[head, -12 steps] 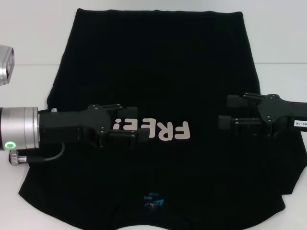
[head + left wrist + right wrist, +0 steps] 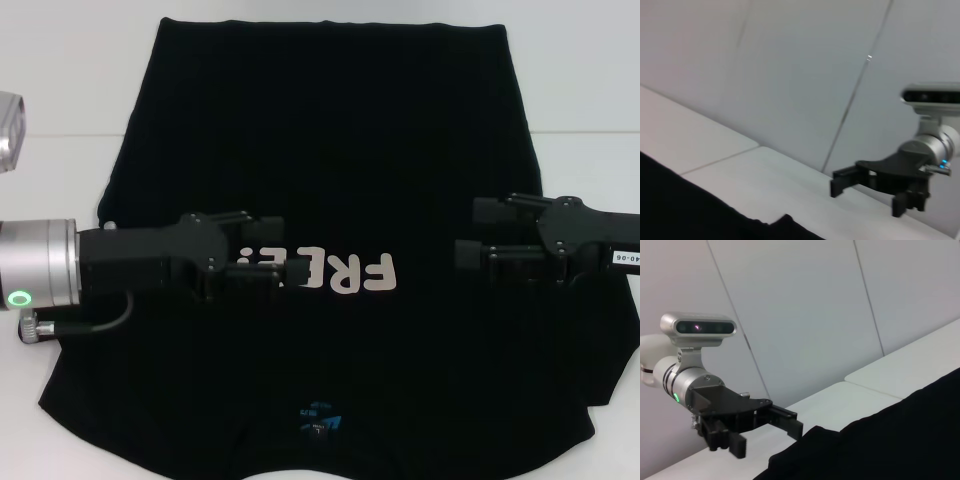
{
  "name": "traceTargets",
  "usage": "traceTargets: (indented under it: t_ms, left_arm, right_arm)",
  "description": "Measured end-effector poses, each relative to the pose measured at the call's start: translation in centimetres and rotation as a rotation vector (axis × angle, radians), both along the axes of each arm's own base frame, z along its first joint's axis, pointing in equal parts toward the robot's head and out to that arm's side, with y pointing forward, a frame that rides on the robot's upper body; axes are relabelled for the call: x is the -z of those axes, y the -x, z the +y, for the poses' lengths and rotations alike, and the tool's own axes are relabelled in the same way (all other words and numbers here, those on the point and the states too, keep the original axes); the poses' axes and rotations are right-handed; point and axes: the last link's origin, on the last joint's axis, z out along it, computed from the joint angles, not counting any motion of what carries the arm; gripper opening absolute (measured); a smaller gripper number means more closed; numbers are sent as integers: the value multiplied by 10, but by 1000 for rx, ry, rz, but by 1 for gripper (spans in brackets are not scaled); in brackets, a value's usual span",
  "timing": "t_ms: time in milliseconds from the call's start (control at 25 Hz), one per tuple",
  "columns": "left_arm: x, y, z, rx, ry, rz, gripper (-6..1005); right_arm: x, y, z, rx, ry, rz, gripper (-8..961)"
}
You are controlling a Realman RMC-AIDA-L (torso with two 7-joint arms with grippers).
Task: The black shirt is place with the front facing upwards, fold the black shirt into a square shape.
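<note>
Retreating leftward, left pincer (image 2: 262,247) spread over black shirt (image 2: 330,140); right pincer (image 2: 468,232) spread, unmoved.

Left claw (image 2: 268,247) and right claw (image 2: 478,233) (both spread) face inward.

The shirt (image 2: 330,200) lies flat on the table (image 2: 590,70), collar at 6 o'clock, hem at 12. The left gripper (image 2: 268,250) is over the shirt just left of centre, beside the lettering (image 2: 330,270); the right gripper (image 2: 470,235) is over it at 3 o'clock.
</note>
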Motion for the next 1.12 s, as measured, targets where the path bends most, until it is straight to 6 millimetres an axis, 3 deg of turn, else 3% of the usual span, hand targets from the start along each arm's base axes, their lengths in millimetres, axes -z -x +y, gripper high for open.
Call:
traceTargets:
  t_ms: [160,320,680,1120]
  left_arm:
    - [-6,13,9,-149,-33,-9,875]
    - [-25,39,11,-366,-64,-46,875]
    - [-74,92,-14,-718,-19,-42,876]
    - [-91,131,-32,-989,27,96,876]
  right_arm:
    - [0,1,0,0,-2,3,929]
    - [1,4,2,-4,-6,9,930]
    - [5,10,4,-11,-5,23,930]
    - [3,13,6,-13,-20,41,929]
